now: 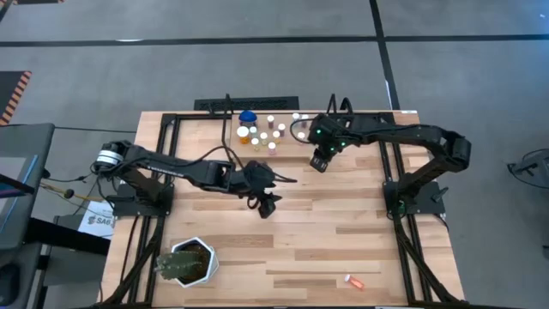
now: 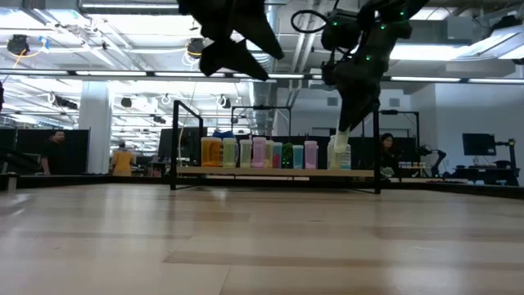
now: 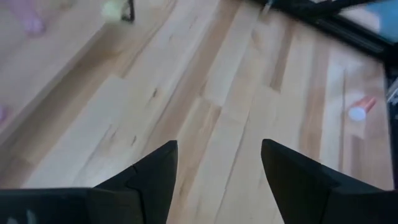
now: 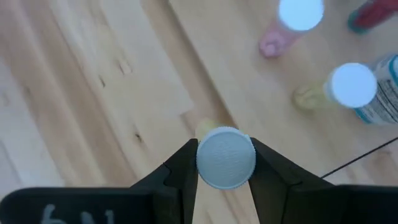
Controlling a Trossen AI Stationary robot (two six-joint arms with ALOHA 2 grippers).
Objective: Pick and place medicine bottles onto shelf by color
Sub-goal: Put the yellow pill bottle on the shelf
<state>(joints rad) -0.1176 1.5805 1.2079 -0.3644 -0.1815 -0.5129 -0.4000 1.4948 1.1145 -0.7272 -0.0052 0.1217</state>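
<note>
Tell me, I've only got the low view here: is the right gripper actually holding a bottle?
Observer: Yes. The right wrist view shows the right gripper shut on a white-capped bottle with a yellowish body.
Operator: And the left one?
Observer: The left gripper is open and empty, over bare table.
Operator: Any strays I can't see?
Observer: One orange bottle lies on its side alone, near the table edge opposite the other bottles.
</note>
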